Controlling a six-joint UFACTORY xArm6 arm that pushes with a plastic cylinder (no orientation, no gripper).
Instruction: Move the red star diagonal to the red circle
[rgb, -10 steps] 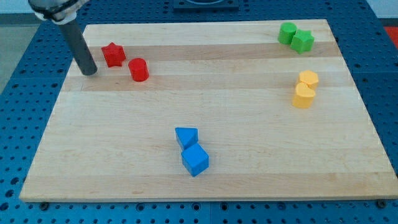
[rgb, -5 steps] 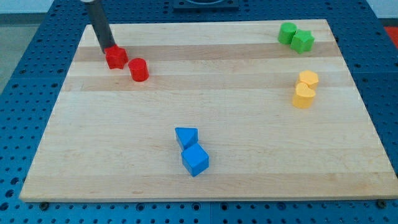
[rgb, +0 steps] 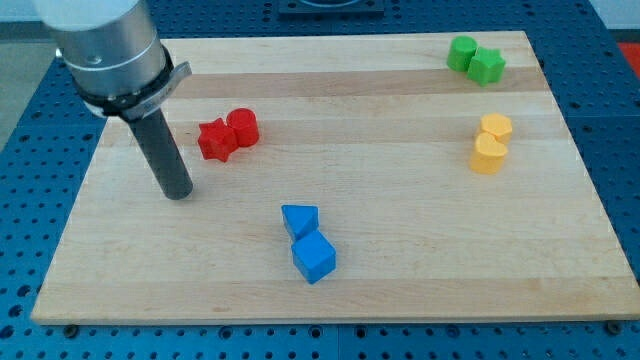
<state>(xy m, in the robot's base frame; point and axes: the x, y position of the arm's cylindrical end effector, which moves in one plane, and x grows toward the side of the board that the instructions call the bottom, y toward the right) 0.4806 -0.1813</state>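
The red star (rgb: 214, 139) lies on the wooden board (rgb: 400, 220) at the view's left, touching the red circle (rgb: 243, 127), which sits just up and right of it. My tip (rgb: 178, 194) rests on the board below and left of the red star, a short gap away, touching no block.
A blue triangle (rgb: 299, 219) and a blue cube (rgb: 314, 257) touch near the bottom middle. A green circle (rgb: 462, 52) and a green star (rgb: 487, 66) sit at the top right. Two yellow blocks (rgb: 490, 142) stand at the right.
The red star and red circle have shifted down and right, and now touch. My tip has moved from above the star down to below and left of it.
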